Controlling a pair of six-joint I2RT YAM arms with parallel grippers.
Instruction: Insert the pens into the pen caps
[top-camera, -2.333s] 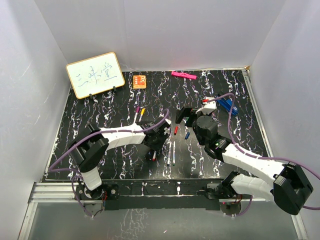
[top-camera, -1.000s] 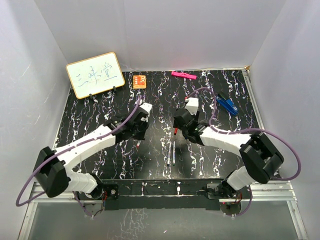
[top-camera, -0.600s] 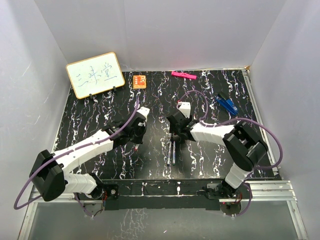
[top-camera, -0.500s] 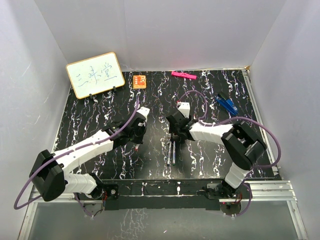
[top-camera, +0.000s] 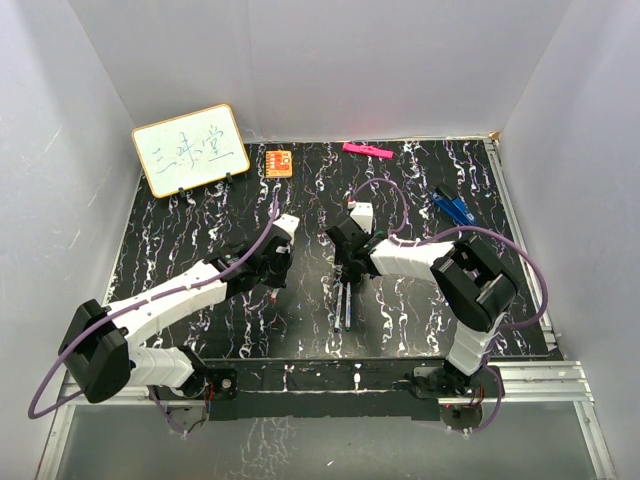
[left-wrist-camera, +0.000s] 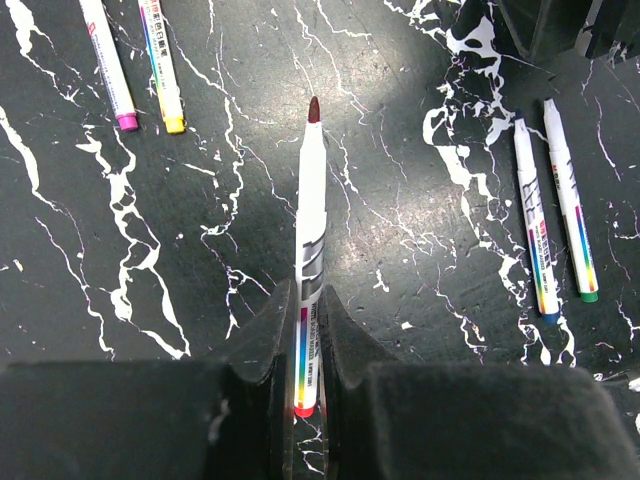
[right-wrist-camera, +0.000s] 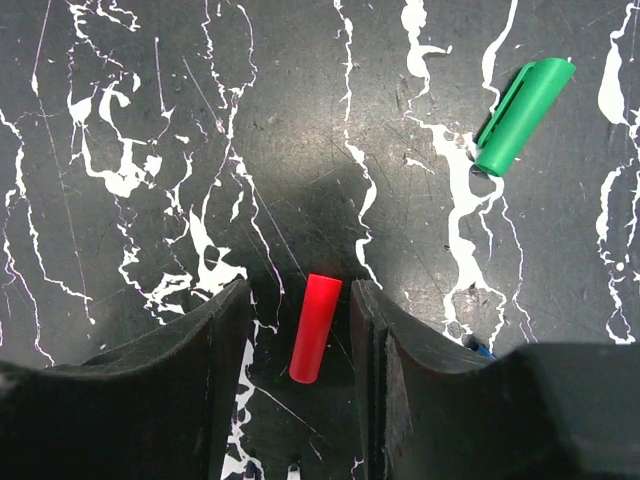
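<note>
My left gripper is shut on a white pen whose dark red tip points away, above the table. Two capped pens, one purple-ended and one yellow-ended, lie at the far left. Two more pens, with blue and green ends, lie on the right. My right gripper is open and low over the table, a jaw on each side of the red pen cap, which lies flat and touches neither. The green pen cap lies beyond it to the right. In the top view both grippers are mid-table.
A whiteboard stands at the back left, with an orange block beside it. A pink marker lies by the back wall and a blue object at the right. Two pens lie just in front of the right gripper.
The right gripper has shifted left and down over the red cap, and its jaws have narrowed. The left gripper has closed on the pen and lifted it.
</note>
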